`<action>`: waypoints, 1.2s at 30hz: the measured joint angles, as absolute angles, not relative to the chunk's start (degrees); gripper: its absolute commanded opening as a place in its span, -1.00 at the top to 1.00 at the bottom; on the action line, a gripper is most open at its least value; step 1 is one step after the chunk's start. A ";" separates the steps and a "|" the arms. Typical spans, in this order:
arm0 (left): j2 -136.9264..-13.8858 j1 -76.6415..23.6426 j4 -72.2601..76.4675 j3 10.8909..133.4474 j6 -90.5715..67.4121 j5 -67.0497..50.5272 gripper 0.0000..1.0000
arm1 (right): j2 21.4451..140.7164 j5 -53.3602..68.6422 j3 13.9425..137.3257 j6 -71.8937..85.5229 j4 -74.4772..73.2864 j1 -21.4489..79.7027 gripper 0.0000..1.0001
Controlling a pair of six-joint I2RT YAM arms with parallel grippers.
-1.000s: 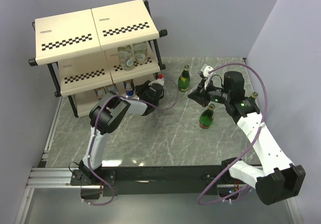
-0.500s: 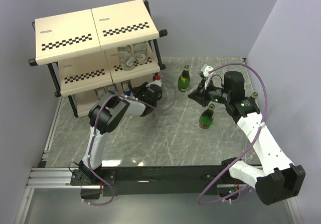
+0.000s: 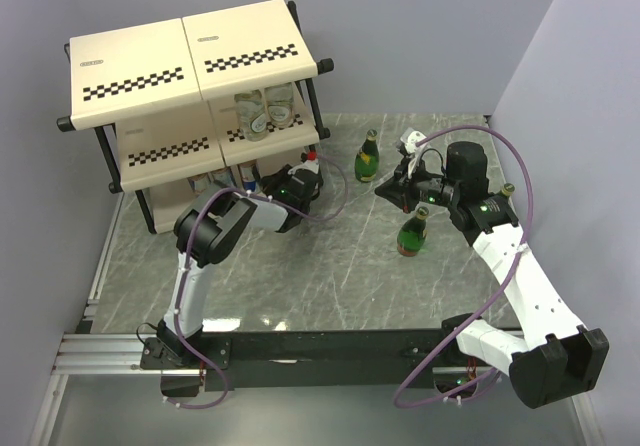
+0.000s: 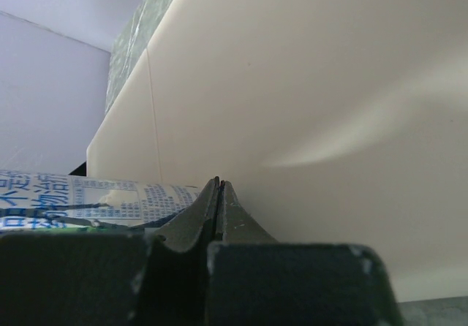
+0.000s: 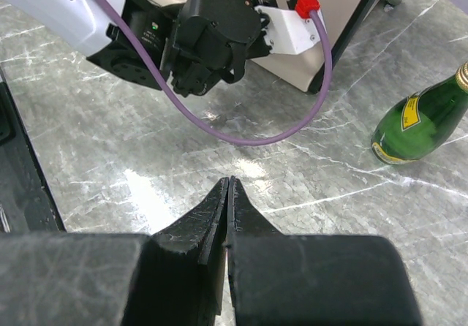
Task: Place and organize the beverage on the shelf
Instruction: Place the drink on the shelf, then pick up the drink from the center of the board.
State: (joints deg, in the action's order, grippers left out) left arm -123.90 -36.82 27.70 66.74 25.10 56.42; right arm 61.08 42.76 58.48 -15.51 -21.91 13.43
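Note:
The shelf (image 3: 190,61) stands at the back left. Two short clear bottles (image 3: 265,112) sit on its middle tier, and blue-silver cans (image 3: 245,176) stand on the bottom tier. My left gripper (image 3: 262,182) is shut and empty, reaching in at the bottom tier. In the left wrist view its tips (image 4: 219,185) lie along the cream panel (image 4: 329,85), with a can (image 4: 73,203) just to the left. Green bottles stand on the table: one (image 3: 368,158) near the shelf, one (image 3: 412,232) below my right gripper (image 3: 385,192), which hovers shut and empty.
A third gold cap (image 3: 508,188) shows behind the right arm. In the right wrist view the left wrist (image 5: 208,37) and its purple cable (image 5: 256,136) lie ahead, with a green bottle (image 5: 420,125) to the right. Grey walls close in on three sides.
My left wrist has slid left, deeper into the bottom tier, and the can beside it now shows further in. The right arm has not moved.

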 measured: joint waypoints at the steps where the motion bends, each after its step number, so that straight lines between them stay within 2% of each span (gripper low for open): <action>1: -123.63 -36.84 27.49 66.74 24.82 56.38 0.99 | 61.08 42.76 58.48 -15.51 -21.91 13.43 0.88; 11: -117.99 -39.27 26.81 65.52 23.53 55.20 0.91 | 61.08 42.76 58.48 -15.51 -21.91 13.21 0.88; 16: -114.85 -41.87 26.28 63.24 22.70 54.22 0.77 | 61.04 42.74 58.48 -15.51 -21.93 13.08 0.88; 20: -112.38 -44.31 23.90 60.73 20.88 53.34 0.56 | 60.86 42.74 58.48 -15.55 -22.00 12.95 0.88; 23: -109.82 -46.44 20.25 59.27 17.65 51.53 0.11 | 60.49 42.48 58.48 -16.10 -22.68 12.78 0.78; 24: -108.62 -47.18 18.61 58.81 16.56 50.81 -0.03 | 60.14 42.06 58.48 -16.43 -23.09 12.73 0.72; 25: -107.02 -48.07 17.06 58.15 15.07 50.02 -0.14 | 59.59 41.47 58.50 -16.67 -23.64 12.69 0.56; 27: -103.20 -49.80 13.37 57.01 12.14 47.81 -0.60 | 57.98 39.81 58.52 -17.47 -24.23 12.45 0.29; 28: -100.79 -50.59 11.25 56.47 10.07 46.06 -0.84 | 56.49 38.54 59.00 -18.09 -25.23 12.27 0.00; 29: -98.87 -51.05 9.96 56.10 8.62 44.77 -0.84 | 55.86 38.22 59.31 -18.46 -25.41 12.01 -0.14; 30: -95.83 -51.53 8.34 55.37 6.50 42.57 -0.99 | 54.81 37.67 60.29 -19.14 -26.35 11.57 -0.27; 31: -92.71 -51.66 6.87 54.41 4.95 40.69 -0.99 | 54.02 37.43 61.65 -19.46 -27.27 10.87 -0.51; 34: -80.99 -51.62 3.92 50.85 0.16 34.81 -0.99 | 53.10 38.15 66.24 -21.50 -30.02 6.96 -0.73; 36: -73.71 -51.37 3.14 49.10 -2.92 30.61 -0.99 | 53.41 39.38 69.19 -24.16 -33.17 3.84 -0.76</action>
State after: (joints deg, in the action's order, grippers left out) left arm -73.71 -51.37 3.14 49.10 -2.92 30.61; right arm 53.41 39.38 69.19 -24.16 -33.17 3.84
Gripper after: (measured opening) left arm 0.995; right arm 0.864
